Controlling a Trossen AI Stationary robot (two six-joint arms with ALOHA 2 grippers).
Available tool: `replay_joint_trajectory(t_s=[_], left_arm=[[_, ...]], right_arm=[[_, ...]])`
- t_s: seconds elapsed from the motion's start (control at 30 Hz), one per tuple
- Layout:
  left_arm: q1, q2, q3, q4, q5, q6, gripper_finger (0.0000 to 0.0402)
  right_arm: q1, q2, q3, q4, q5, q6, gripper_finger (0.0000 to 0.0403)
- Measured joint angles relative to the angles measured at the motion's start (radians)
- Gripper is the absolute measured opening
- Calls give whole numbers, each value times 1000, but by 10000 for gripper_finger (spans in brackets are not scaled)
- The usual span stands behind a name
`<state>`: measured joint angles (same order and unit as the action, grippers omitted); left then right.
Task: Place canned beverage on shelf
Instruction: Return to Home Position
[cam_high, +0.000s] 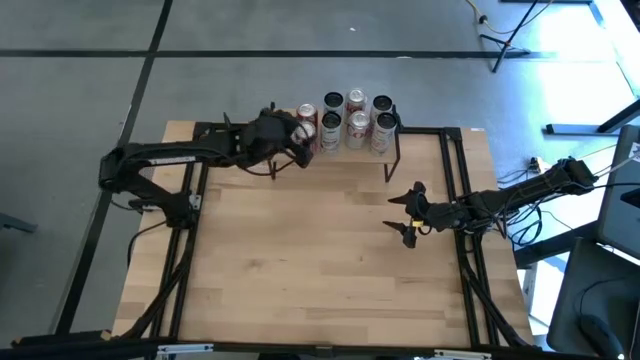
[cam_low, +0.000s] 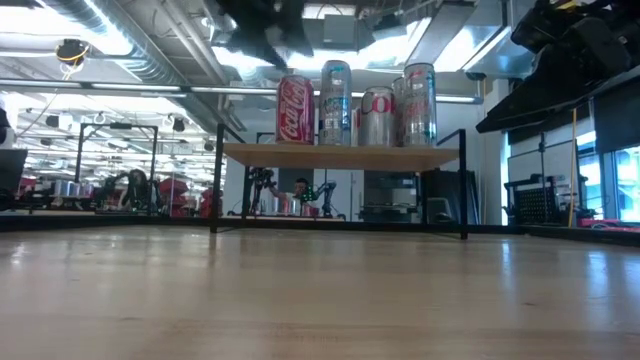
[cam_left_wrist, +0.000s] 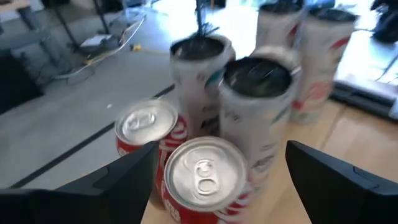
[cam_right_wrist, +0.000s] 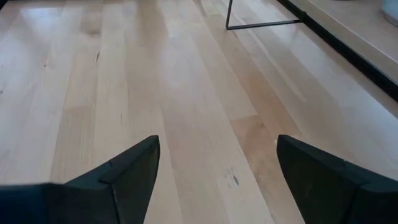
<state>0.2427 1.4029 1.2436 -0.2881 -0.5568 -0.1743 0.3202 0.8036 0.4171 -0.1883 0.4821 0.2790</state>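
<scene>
Wood-topped black-legged shelf (cam_low: 340, 156) holds all red and silver soda cans (cam_high: 356, 128); left hand (cam_high: 292, 138) and right hand (cam_high: 405, 215) gape empty; only homing seems left.

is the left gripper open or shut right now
Open. In the left wrist view the left gripper has its fingers spread wider than the nearest red can, which stands upright on the shelf.

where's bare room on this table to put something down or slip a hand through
Most room: the bare tabletop between the shelf and the near edge, left of the open right hand. Under the shelf is open too. Crowded: the shelf top, packed with soda cans, with the open left hand over its red cans.
</scene>
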Motion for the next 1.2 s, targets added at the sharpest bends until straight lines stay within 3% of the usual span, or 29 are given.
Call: replay_joint_trajectory(t_s=[0.3, 0.53, 0.67, 0.9, 1.03, 1.2], left_arm=[[-169, -186, 10, -195, -9, 19, 323], [-314, -260, -161, -197, -25, -75, 225], [-371, -266, -309, -35, 49, -43, 142], [-401, -266, -578, 437, 333, 60, 18], [-401, -266, -717, 686, 451, 81, 8], [-401, -266, -844, 886, 489, 90, 12]], right_arm=[[0, 0, 0, 12, -5, 12, 309], [0, 0, 0, 12, -7, 26, 309], [0, 0, 0, 15, 9, 9, 309], [0, 0, 0, 19, 11, 3, 299], [0, 0, 0, 17, 6, -17, 260], [0, 0, -19, 19, 16, -38, 190]])
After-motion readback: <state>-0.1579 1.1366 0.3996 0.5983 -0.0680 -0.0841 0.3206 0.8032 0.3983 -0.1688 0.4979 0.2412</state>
